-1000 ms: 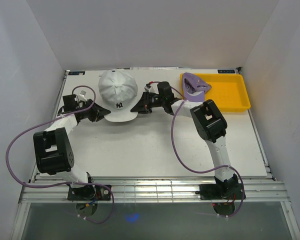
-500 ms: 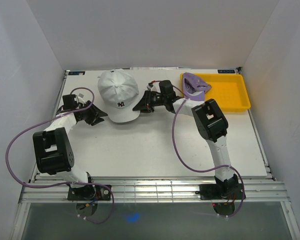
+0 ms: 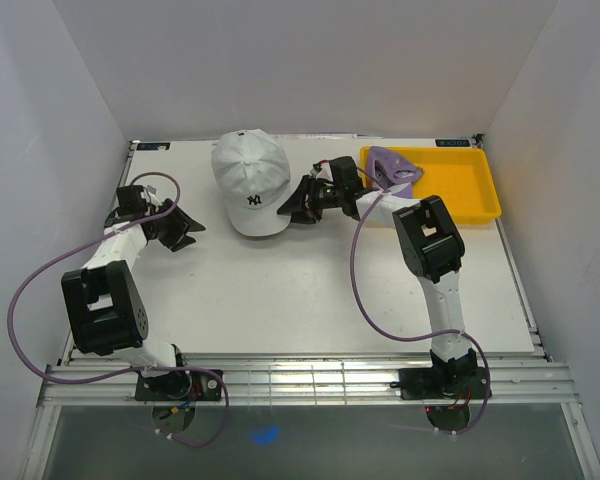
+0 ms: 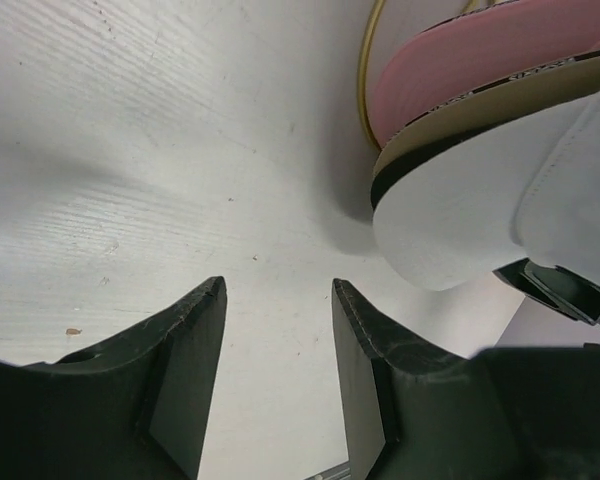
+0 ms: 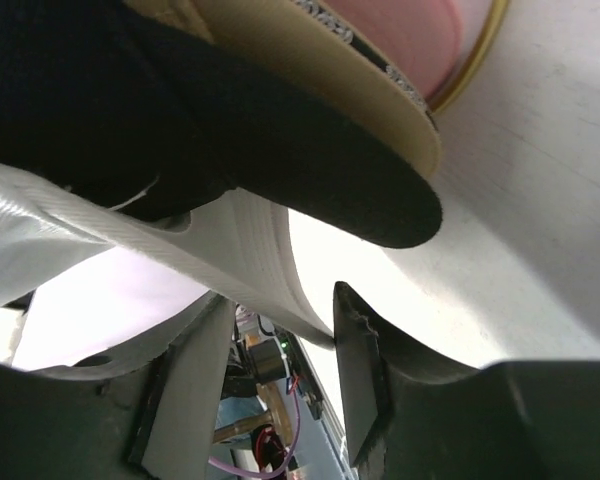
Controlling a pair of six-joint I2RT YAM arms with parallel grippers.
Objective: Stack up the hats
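Observation:
A white hat (image 3: 250, 178) with a dark logo tops the stack at the back middle of the table. In the left wrist view its white brim (image 4: 460, 215) lies over a tan brim (image 4: 500, 105) and a pink brim (image 4: 460, 65). My left gripper (image 3: 190, 230) (image 4: 278, 285) is open and empty, left of the stack and apart from it. My right gripper (image 3: 290, 208) (image 5: 280, 295) is open at the stack's right side, with the white brim's edge (image 5: 265, 255) loose between its jaws over a black brim (image 5: 310, 170). A purple hat (image 3: 392, 170) rests on the tray's left end.
A yellow tray (image 3: 460, 185) sits at the back right. White walls enclose the table on three sides. Purple cables loop from both arms over the near table area.
Both grippers have opened and let go of the white hat. The hat has shifted back and to the right, and the left gripper has drawn away to the left.

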